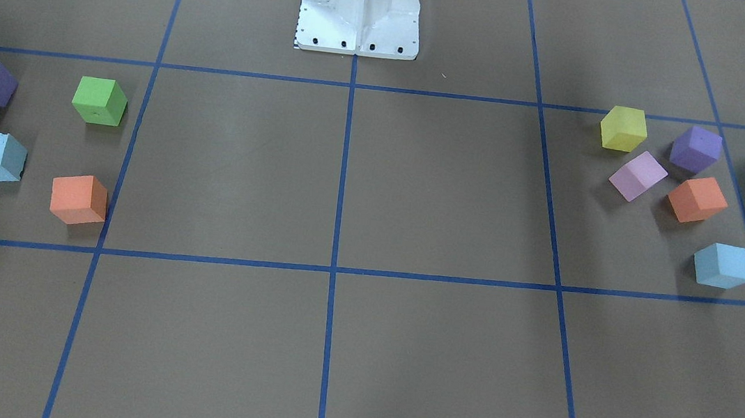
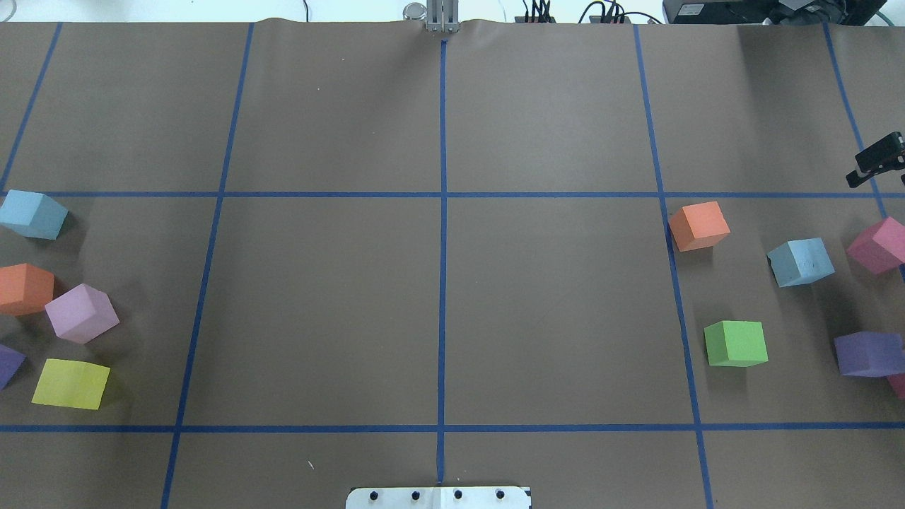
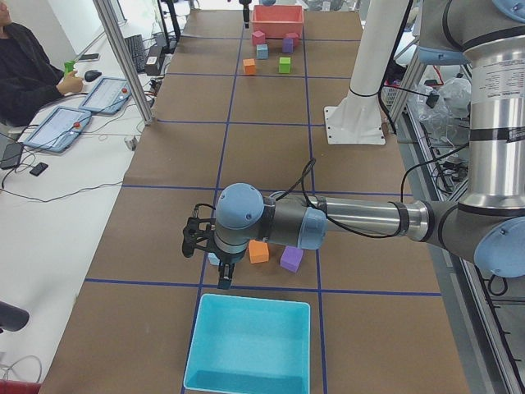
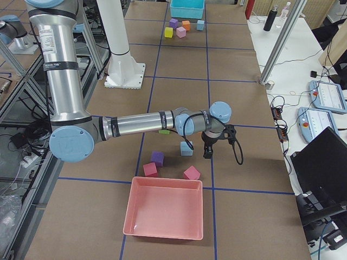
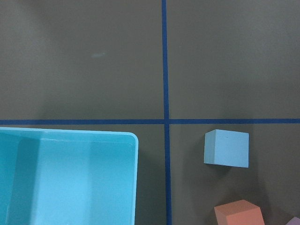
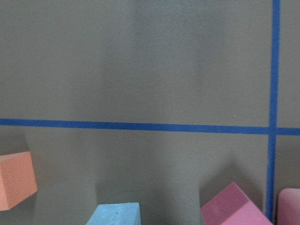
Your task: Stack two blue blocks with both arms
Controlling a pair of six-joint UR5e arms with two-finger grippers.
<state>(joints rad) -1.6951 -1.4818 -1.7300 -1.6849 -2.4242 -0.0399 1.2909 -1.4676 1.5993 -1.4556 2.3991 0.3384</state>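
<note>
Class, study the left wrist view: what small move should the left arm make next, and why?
Probably slide the left gripper sideways until the blue block sits centred in its wrist view. There the block lies low and right of centre, apart from the turquoise box, ungrasped.

We view the table (image 2: 551, 113) steeply from above twice: from behind the base (image 2: 438, 497) and from across, facing it. Two end cameras look along the table from opposite ends, farther off. Each wrist camera looks straight down, close. Left wrist and front-facing views share one blue block (image 5: 226, 148) and the box (image 5: 70, 178).
</note>
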